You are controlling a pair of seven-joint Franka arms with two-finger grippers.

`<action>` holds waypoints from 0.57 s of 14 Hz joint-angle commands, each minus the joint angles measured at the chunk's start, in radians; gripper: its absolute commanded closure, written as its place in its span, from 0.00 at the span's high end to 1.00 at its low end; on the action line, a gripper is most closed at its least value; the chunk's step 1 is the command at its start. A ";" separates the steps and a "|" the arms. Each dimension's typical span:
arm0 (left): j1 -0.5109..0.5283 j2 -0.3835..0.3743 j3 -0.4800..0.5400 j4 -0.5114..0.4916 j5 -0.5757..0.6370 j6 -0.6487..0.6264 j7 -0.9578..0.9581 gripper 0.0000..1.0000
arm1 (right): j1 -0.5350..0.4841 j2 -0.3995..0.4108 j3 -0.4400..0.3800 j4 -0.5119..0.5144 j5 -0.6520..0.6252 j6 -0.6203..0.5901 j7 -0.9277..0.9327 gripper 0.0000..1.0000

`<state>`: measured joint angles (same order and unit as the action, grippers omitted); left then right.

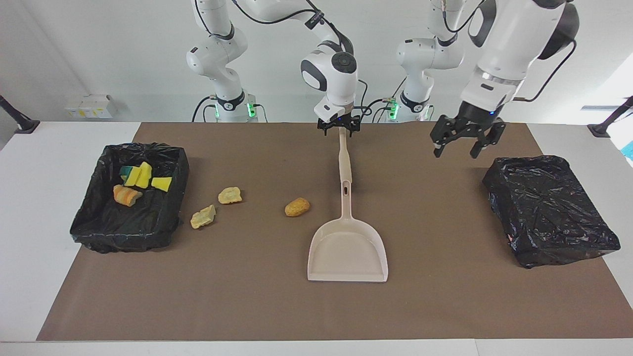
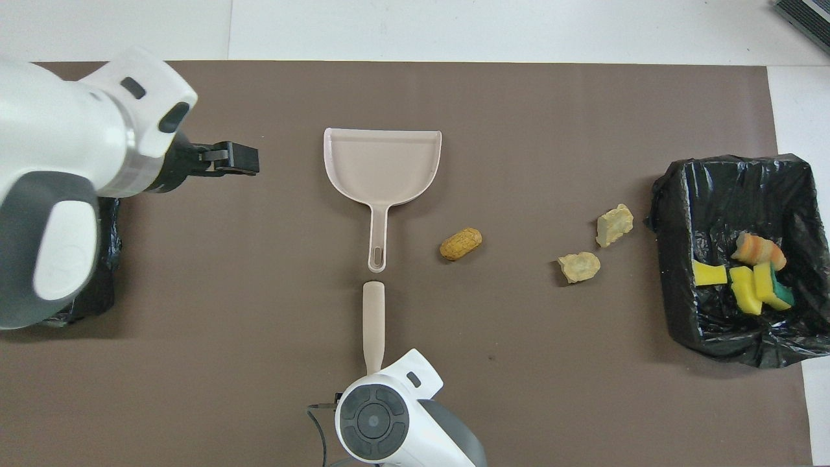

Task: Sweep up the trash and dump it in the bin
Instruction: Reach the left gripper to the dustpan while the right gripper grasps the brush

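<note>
Three loose trash lumps lie on the brown mat: a tan-orange one [image 1: 297,207] [image 2: 460,243] beside the dustpan handle, and two pale yellow ones [image 1: 230,195] [image 1: 203,216] close to the bin [image 1: 128,232] [image 2: 668,194]. Inside the bin lie green-and-yellow blocks [image 2: 758,292] and an orange-striped piece [image 1: 127,195]. The beige brush [image 1: 342,155] [image 2: 373,321] lies in line with the dustpan [image 1: 347,252] [image 2: 382,162]; its bristles are hidden. My right gripper [image 1: 339,127] stands open astride the brush's end nearest the robots. My left gripper [image 1: 457,148] [image 2: 243,157] hangs open over the mat.
A box wrapped in a black bag [image 1: 549,207] sits toward the left arm's end of the table, largely covered by the left arm in the overhead view. The dustpan's mouth faces away from the robots. White table [image 1: 49,158] borders the mat.
</note>
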<state>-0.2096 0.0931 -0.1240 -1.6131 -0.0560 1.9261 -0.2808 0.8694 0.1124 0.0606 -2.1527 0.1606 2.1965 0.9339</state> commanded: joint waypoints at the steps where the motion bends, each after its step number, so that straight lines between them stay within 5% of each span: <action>1: -0.054 0.091 0.017 0.024 0.001 0.062 -0.015 1.00 | 0.003 0.007 -0.001 -0.016 0.022 0.066 -0.003 0.70; 3: -0.137 0.199 0.017 0.048 0.007 0.153 -0.090 1.00 | 0.013 0.018 -0.001 -0.015 0.022 0.071 -0.013 0.40; 5: -0.194 0.276 0.017 0.047 0.004 0.256 -0.136 1.00 | 0.014 0.020 -0.001 0.002 0.022 0.045 -0.021 0.00; 8: -0.258 0.301 0.015 0.026 -0.001 0.255 -0.138 1.00 | 0.003 0.004 -0.004 0.051 0.020 -0.099 -0.023 0.00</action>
<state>-0.4217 0.3866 -0.1255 -1.6024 -0.0558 2.1922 -0.4064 0.8837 0.1312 0.0596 -2.1353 0.1607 2.1781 0.9320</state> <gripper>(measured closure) 0.000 0.736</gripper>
